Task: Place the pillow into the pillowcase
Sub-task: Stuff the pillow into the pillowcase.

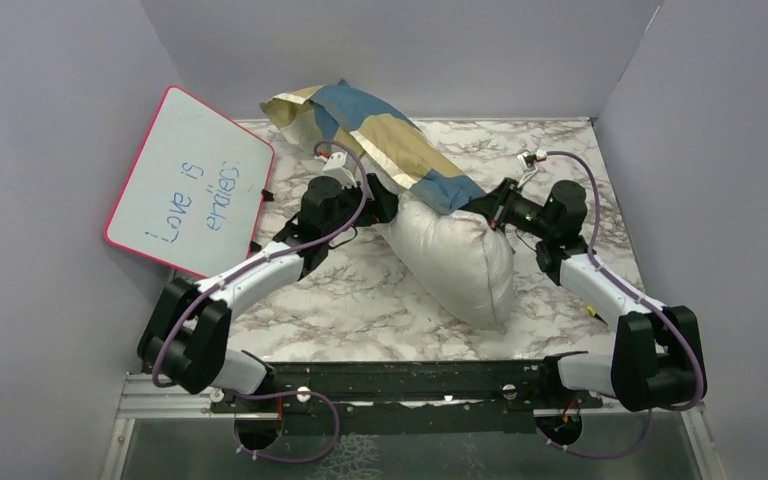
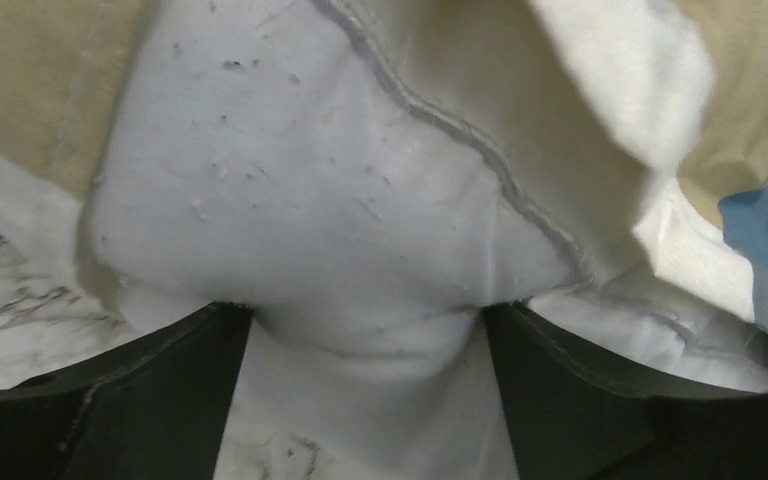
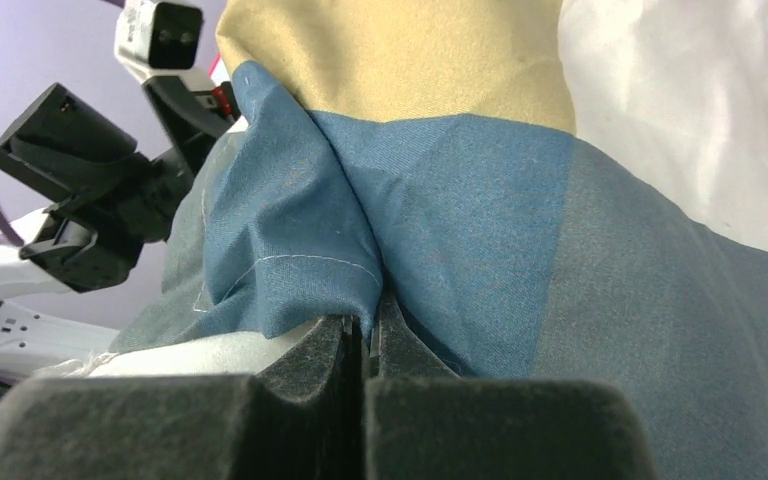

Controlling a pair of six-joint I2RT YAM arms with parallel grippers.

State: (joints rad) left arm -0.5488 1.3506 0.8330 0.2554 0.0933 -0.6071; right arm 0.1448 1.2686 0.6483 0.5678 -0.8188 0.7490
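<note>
Only the left wrist view shows that the left fingers (image 2: 160, 400) stand wide apart, with a white corner of the pillow (image 2: 340, 230) bulging between them. Whether the cloth presses on them I cannot tell. Only the right wrist view shows that the right fingers (image 3: 315, 365) are pressed together on a blue fold at the edge of the pillowcase (image 3: 460, 220). From above, both pairs of fingertips are hidden by cloth. In that view the long axis of the pillow runs slantwise over the counter (image 1: 360, 300). Its bare end points to the near side of the right fingers, and its other end goes into the pillowcase, beyond the left fingers. How deep it reaches inside is hidden.
</note>
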